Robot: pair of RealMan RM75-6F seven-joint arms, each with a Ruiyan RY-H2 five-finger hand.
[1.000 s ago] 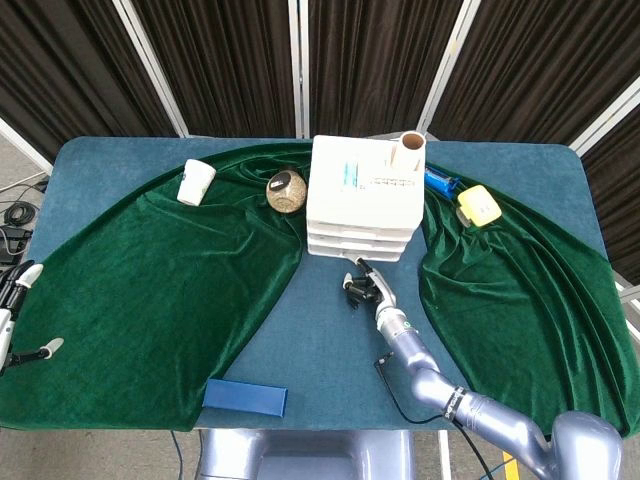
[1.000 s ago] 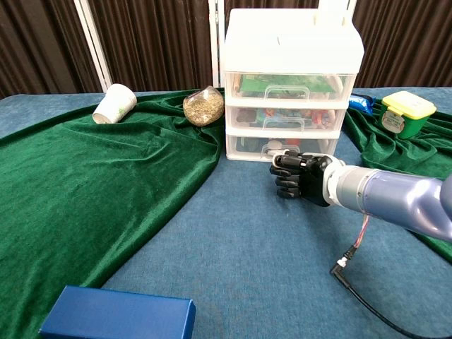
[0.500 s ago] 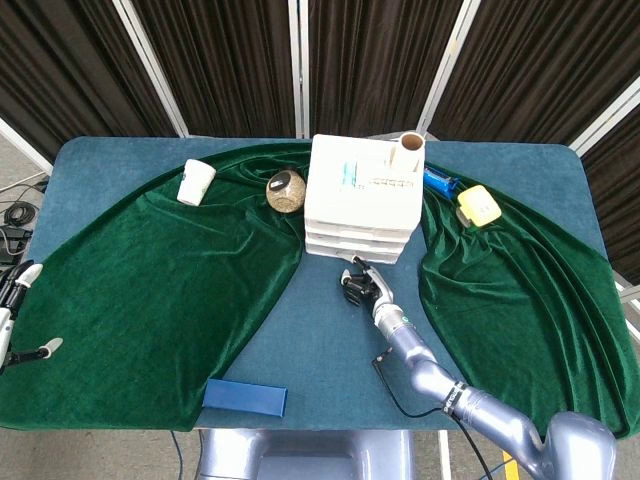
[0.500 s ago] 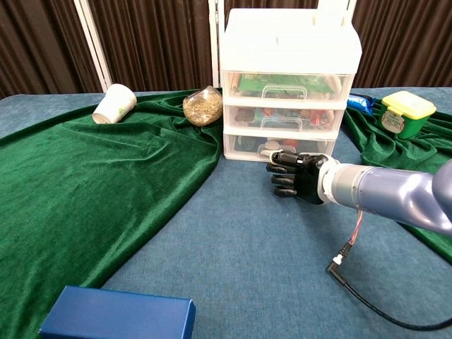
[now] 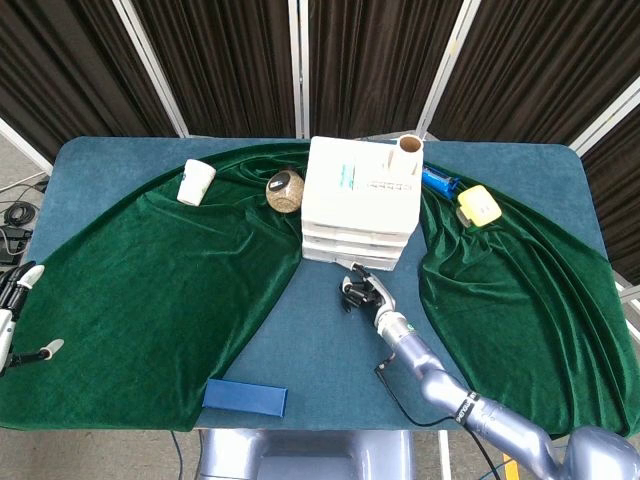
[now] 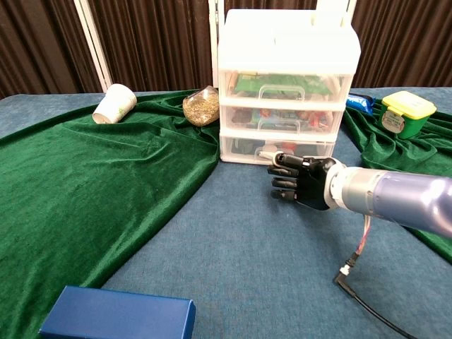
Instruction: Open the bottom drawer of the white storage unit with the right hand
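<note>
From my station I saw the white storage unit [image 6: 286,78] standing at the back centre of the counter [image 5: 330,340], its bottom drawer [image 6: 277,145] facing me. My right robot hand [image 6: 296,182] hung just in front of that drawer, fingers [image 6: 282,171] curled in at the handle; I could not tell whether they actually gripped it. The left robot hand [image 5: 12,315] sat at the far left edge of the counter, fingers apart and holding nothing.

Left of the unit lay a round speckled pouch [image 6: 202,106] near its side wall, and farther left a tipped white paper cup [image 6: 114,103]. To the right were a blue packet [image 6: 359,102] and a green tub with a yellow lid [image 6: 407,111]. A cardboard tube [image 5: 408,148] stood upright on top of the unit. A blue box [image 6: 116,313] lay at the near edge, well apart from the arm. A black cable [image 6: 367,304] trailed on the counter under the right forearm.

Green velvet cloth [image 6: 85,183] covered both sides, leaving a bare blue wedge in front of the drawers. Dark curtains [image 5: 220,60] hung behind.
</note>
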